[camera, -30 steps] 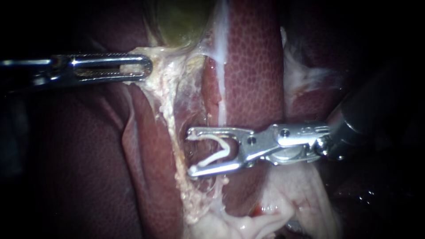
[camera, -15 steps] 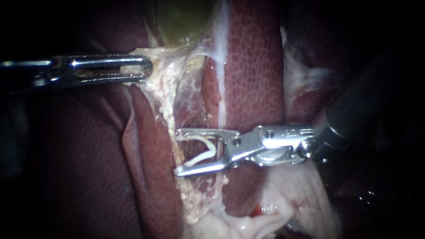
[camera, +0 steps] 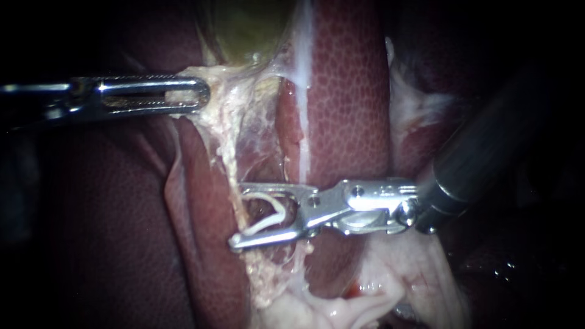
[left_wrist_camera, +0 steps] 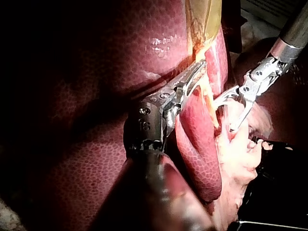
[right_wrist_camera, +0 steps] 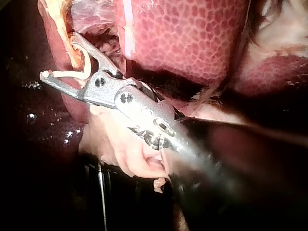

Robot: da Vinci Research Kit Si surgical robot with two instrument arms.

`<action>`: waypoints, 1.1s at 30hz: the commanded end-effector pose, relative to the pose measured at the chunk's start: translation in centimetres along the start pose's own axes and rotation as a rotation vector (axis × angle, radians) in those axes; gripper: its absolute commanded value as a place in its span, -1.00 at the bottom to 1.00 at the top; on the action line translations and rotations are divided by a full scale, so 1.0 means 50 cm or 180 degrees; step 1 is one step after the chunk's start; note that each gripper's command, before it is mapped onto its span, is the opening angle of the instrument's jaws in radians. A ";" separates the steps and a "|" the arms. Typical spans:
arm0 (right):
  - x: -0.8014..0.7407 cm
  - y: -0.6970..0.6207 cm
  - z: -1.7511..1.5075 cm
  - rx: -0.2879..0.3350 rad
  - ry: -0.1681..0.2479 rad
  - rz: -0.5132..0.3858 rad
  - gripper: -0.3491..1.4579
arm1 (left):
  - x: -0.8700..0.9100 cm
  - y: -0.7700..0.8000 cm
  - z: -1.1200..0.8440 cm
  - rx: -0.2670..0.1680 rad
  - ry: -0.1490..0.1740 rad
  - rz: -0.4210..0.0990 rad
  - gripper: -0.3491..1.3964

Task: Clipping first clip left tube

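My right instrument (camera: 233, 216), pincer spread wide and carrying an open white clip (camera: 281, 210), straddles the left tube (camera: 226, 159). I judge this a soft, thin, tear-prone strand, best clipped squarely across its bare stretch. My left instrument (camera: 198, 94), pincer closed on pale tissue (camera: 222, 85), holds it taut.

Liver (camera: 347, 91): dark red, finely mottled, wet sheen. I note lobes on either side of a central cleft. White band (camera: 303, 73) runs lengthwise down one lobe's face. Gallbladder (camera: 250, 30): greenish-yellow, at the top of the endoscope view, between lobes. Pale pink folded tissue (camera: 365, 298) at the lower edge, touching the liver.
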 end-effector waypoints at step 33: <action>-0.0041 -0.0005 0.0064 0.0358 -0.0010 0.0271 -0.03 | 0.0000 0.0001 0.0000 0.0000 0.0000 0.0000 -1.00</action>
